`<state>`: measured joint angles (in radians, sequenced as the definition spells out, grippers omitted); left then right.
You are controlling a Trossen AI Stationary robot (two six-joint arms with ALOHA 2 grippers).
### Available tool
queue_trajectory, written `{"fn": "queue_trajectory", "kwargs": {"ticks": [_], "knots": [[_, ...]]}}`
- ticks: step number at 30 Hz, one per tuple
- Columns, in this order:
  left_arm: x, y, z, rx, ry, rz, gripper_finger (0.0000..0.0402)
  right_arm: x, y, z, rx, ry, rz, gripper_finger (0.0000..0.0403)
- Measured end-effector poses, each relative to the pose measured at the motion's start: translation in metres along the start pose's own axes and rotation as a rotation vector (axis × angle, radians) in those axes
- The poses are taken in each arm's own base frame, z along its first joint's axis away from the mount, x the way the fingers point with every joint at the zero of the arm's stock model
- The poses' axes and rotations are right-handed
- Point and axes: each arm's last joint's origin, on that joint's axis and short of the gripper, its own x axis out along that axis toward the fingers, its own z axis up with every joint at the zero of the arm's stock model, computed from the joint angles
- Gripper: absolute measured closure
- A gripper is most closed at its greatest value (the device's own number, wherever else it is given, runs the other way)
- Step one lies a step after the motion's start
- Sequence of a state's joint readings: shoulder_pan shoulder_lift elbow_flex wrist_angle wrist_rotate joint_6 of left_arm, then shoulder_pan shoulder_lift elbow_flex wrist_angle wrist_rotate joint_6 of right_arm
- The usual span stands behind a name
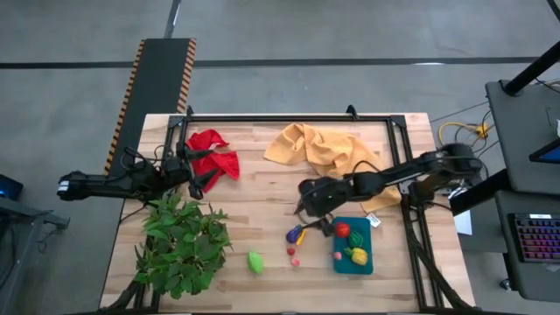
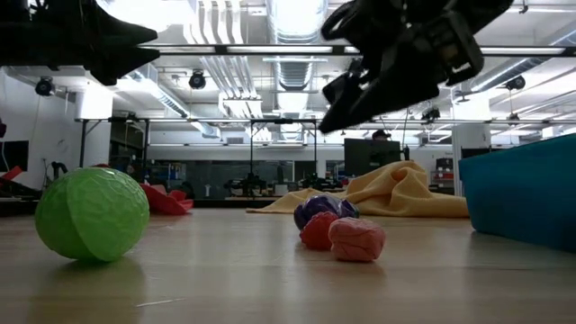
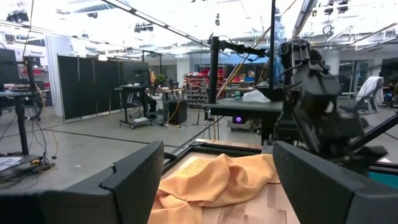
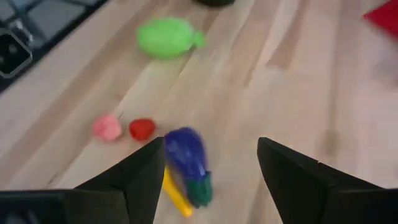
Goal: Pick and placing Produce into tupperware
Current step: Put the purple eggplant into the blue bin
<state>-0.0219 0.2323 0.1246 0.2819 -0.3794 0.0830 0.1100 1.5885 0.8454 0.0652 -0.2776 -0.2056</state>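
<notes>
High view: the teal tupperware (image 1: 353, 249) sits near the table's front right and already holds a red piece (image 1: 342, 229) and a yellow piece (image 1: 357, 255). Just beside its left wall lies the purple piece (image 1: 297, 234); two small red-pink pieces (image 1: 292, 255) lie just in front of it and the lime-green piece (image 1: 255, 262) lies farther left. The right gripper (image 1: 305, 206) hangs over the purple piece, fingers spread and empty, seen also in the right wrist view (image 4: 208, 165). Judged step: approach to the next pick. Next move calls for descent and centring on the purple piece. The left gripper (image 1: 194, 173) waits by the red cloth (image 1: 213, 154), fingers spread.
</notes>
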Motion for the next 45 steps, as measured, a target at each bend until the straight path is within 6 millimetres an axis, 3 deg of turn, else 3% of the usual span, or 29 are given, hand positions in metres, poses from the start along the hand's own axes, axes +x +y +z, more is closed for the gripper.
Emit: {"fn": "queue_trajectory", "kwargs": {"ticks": [7, 18, 45], "knots": [[0.0, 0.0, 0.0, 0.0, 0.0, 0.0, 0.0114, 0.035, 0.001, 0.0, -0.002, 0.156, 0.074, 0.0159], [0.0, 0.0, -0.001, 0.0, 0.004, 0.0, 0.0114, 0.062, -0.004, 0.003, -0.032, 0.228, 0.102, 0.0163], [0.001, -0.001, -0.002, 0.005, 0.015, -0.002, 0.0114, 0.088, -0.006, -0.016, -0.081, 0.283, 0.118, 0.017]]}}
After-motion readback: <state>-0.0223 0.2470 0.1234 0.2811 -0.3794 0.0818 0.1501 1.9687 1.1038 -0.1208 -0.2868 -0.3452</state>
